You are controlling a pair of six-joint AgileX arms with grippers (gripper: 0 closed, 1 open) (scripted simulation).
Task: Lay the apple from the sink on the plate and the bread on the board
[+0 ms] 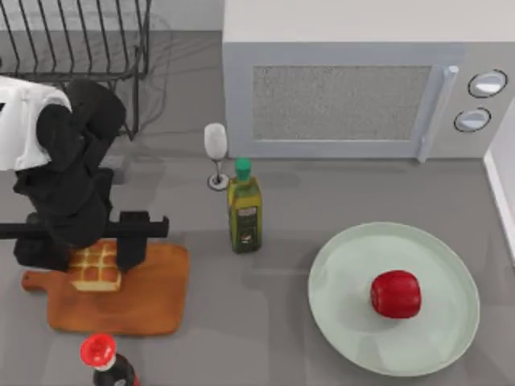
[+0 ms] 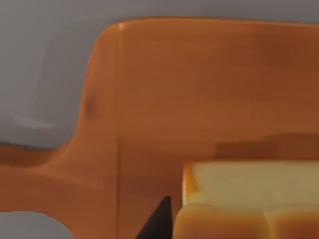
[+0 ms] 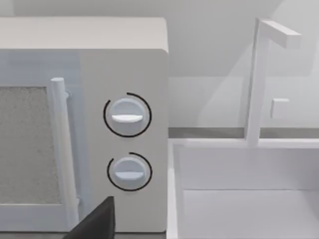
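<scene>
The red apple point(image 1: 396, 293) lies on the pale mint-green plate point(image 1: 346, 322) at the right of the table. On the left end of the orange-brown board point(image 1: 153, 301), by its handle, rests the bread point(image 1: 96, 269), a golden bun with a scored top. My left gripper point(image 1: 84, 253) holds the bread, with a finger on either side of it. The left wrist view has the bread point(image 2: 249, 199) on the board point(image 2: 199, 89), with a dark fingertip point(image 2: 159, 221) just beside its pale side. A dark finger point(image 3: 94, 221) of my right gripper faces the microwave.
An olive oil bottle point(image 1: 244, 209) and a wine glass point(image 1: 216, 153) stand mid-table before the microwave point(image 1: 354, 80). A dark bottle with a red cap point(image 1: 100, 354) stands at the front left. A wire dish rack point(image 1: 80, 40) fills the back left. A faucet point(image 3: 259, 79) rises over the sink.
</scene>
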